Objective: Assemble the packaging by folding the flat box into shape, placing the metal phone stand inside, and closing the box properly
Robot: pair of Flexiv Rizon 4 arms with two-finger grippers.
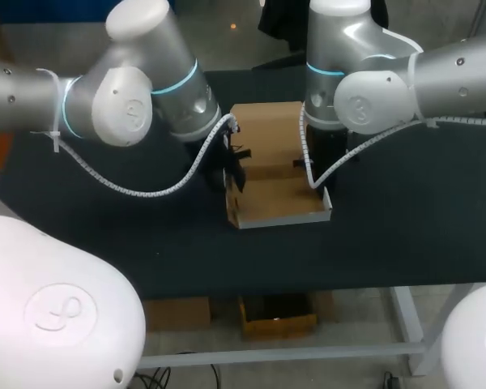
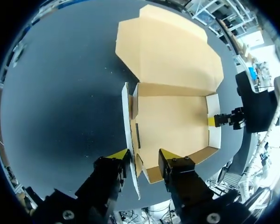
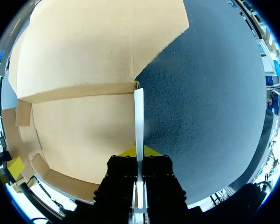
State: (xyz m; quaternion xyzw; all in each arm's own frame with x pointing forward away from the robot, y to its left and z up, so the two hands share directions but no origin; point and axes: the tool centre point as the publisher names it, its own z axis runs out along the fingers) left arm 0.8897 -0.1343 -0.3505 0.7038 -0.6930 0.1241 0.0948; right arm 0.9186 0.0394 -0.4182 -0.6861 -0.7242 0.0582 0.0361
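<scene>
At the middle of the black table (image 1: 405, 243) lies the cardboard box (image 1: 279, 203), partly folded: its floor is flat on the cloth, its walls are raised, and its lid panel (image 2: 168, 51) is spread open on the table behind it.

The left arm (image 1: 130, 97) comes in from the left side and the right arm (image 1: 405, 81) from the right, each reaching down to one side of the box.

In the left wrist view, the left gripper (image 2: 144, 156) straddles the box's left side wall (image 2: 127, 116). The wall stands upright between the parted fingers. The outer yellow tip is against the wall's outside face. The inner tip is over the box floor, with a gap between it and the wall, so this gripper has no clamp on the cardboard. A small brown tab (image 2: 139, 163) leans just inside the wall.

In the right wrist view, the right gripper (image 3: 139, 151) is closed tightly on the right side wall (image 3: 138, 116). One yellow tip presses each face of the thin white edge, and the wall stands upright. The box floor lies to one side of that wall, and bare black cloth lies to the other.
</scene>
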